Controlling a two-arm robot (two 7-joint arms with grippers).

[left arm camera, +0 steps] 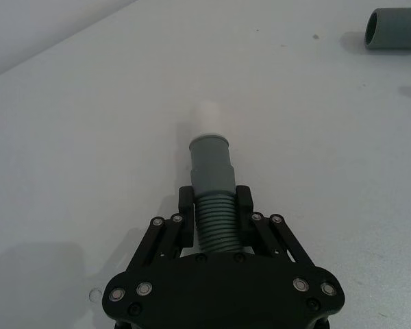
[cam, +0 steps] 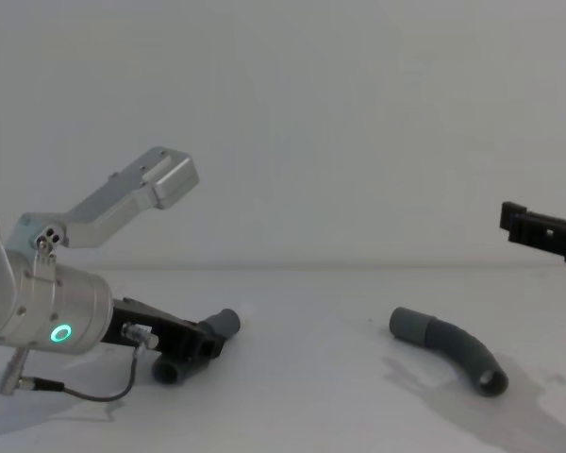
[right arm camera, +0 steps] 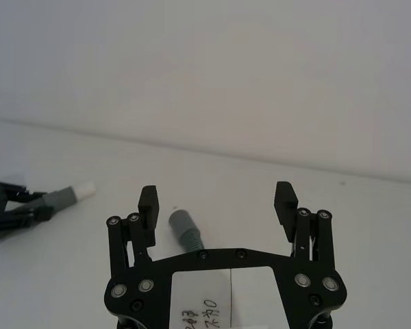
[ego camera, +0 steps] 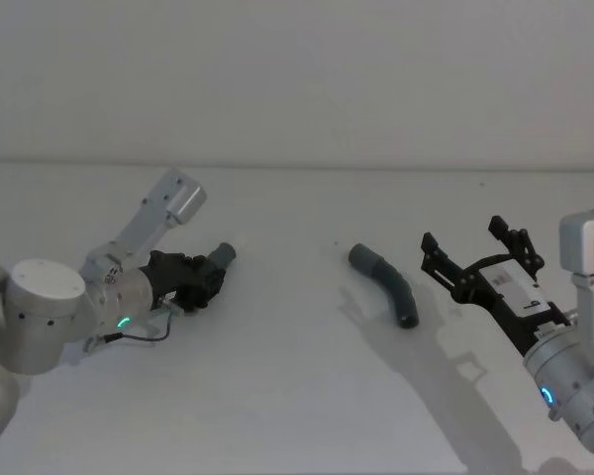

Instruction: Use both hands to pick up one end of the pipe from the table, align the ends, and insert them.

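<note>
The left black two-finger end effector is clamping the ribbed body of a short dark grey hose piece at the left of the white bench. Its smooth lighter grey cuff is sticking out beyond the fingers. The right end effector is hovering with its fingers spread apart, just right of the second curved grey hose piece, which is lying centre-right.
</note>
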